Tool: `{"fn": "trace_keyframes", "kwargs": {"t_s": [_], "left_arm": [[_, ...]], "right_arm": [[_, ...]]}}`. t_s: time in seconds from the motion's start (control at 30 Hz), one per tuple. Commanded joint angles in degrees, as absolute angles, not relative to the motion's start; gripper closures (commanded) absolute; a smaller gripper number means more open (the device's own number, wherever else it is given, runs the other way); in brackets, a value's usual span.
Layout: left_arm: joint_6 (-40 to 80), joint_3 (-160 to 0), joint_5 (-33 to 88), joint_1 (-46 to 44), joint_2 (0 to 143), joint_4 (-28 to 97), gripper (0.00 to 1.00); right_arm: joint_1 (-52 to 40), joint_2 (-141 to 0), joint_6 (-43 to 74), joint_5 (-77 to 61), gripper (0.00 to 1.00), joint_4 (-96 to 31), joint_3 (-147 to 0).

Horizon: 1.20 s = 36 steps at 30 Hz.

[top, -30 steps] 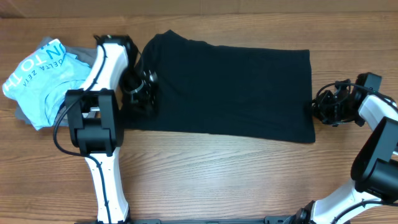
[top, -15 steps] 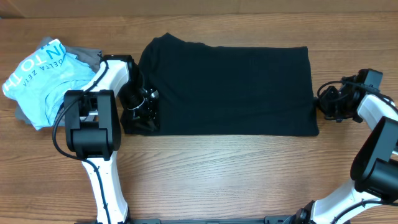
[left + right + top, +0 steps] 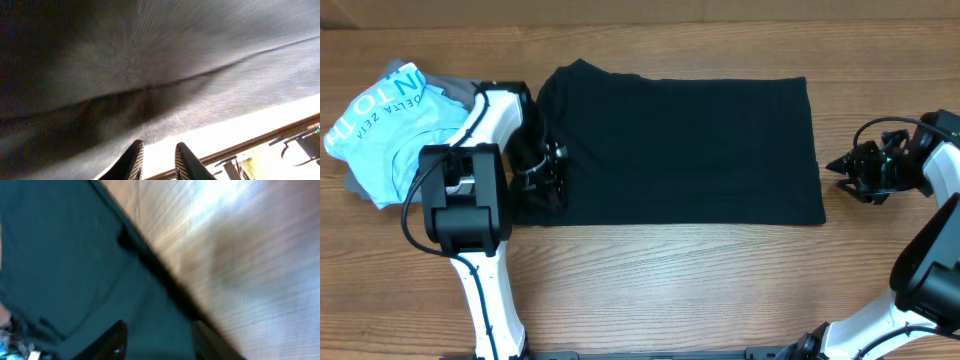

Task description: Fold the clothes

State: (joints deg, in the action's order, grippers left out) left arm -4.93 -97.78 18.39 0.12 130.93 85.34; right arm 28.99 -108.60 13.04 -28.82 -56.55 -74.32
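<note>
The black T-shirt [image 3: 680, 150] lay flat in the middle of the wooden worktop [image 3: 670, 280]. It made one wide, smooth shape that ran from 9 o'clock to 3 o'clock. A small bump of cloth stuck up at its far corner, near 10 o'clock. The left end effector [image 3: 548, 172] sat right on the shirt's 9 o'clock edge, and the cloth there looked a bit bunched. In the left wrist view its fingers [image 3: 134, 159] were only a little way apart, with dark cloth filling most of the picture past them. I could not tell if it had hold of any cloth. The right end effector [image 3: 842, 166] was just off the shirt's 3 o'clock edge and did not touch it. Its fingers [image 3: 114, 339] were partly open, and it held nothing. Further out at 9 o'clock, past the left arm, a light blue shirt [image 3: 390, 120] with white letters lay crumpled on top of some grey garments [image 3: 460, 92].
</note>
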Motion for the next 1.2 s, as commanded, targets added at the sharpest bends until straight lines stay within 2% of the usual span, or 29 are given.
{"fn": "trace_keyframes", "kwargs": {"t_s": [0.0,0.1,0.17,0.2,0.33,0.47,0.63,0.7,0.83,0.97,1.0,1.03,1.17], "left_arm": [[-5.7,-103.2,18.1,0.4,123.8,86.6,0.73],[-5.2,-106.2,18.0,0.4,118.4,86.3,0.71],[-3.7,-106.9,18.0,0.4,115.4,85.2,0.72],[-3.1,-106.9,18.0,0.4,113.5,84.2,0.73],[-2.5,-106.9,17.8,0.2,108.8,81.6,0.76],[-2.5,-106.9,16.4,0.3,107.9,82.3,0.76],[-2.5,-103.8,15.0,0.3,108.0,84.1,0.76],[-2.5,-101.3,15.3,0.2,108.0,83.8,0.72],[-0.1,-93.0,15.3,-0.2,108.0,79.3,0.72],[2.5,-82.6,14.1,-0.1,108.0,69.9,0.83],[3.1,-80.1,14.1,0.0,108.0,67.6,0.91],[3.6,-77.8,13.7,0.0,108.0,65.3,0.96],[5.1,-70.4,13.0,0.0,108.0,57.1,0.96]], "right_arm": [[28.9,-106.6,12.0,-29.1,0.59,-62.7,-75.3],[28.3,-106.6,12.0,-25.4,0.83,-66.3,-72.9],[27.7,-106.6,12.0,-25.9,0.92,-64.8,-70.6],[27.1,-106.6,12.1,-26.8,0.93,-62.7,-68.9],[25.1,-106.6,14.6,-30.7,0.96,-51.5,-62.5],[23.5,-106.6,18.3,-27.5,0.96,-43.4,-56.1],[24.8,-106.6,26.9,-12.0,0.96,-47.0,-53.3],[25.7,-106.6,26.3,-11.4,0.96,-48.3,-53.8],[26.0,-106.6,25.1,-11.6,0.96,-49.6,-54.6],[26.0,-106.6,25.1,-11.6,0.96,-50.1,-54.8],[26.0,-106.6,24.8,-11.6,0.96,-50.1,-54.8],[26.0,-106.6,24.1,-11.9,0.96,-50.1,-54.8],[26.0,-106.6,23.6,-14.2,0.96,-49.9,-54.9]]}}
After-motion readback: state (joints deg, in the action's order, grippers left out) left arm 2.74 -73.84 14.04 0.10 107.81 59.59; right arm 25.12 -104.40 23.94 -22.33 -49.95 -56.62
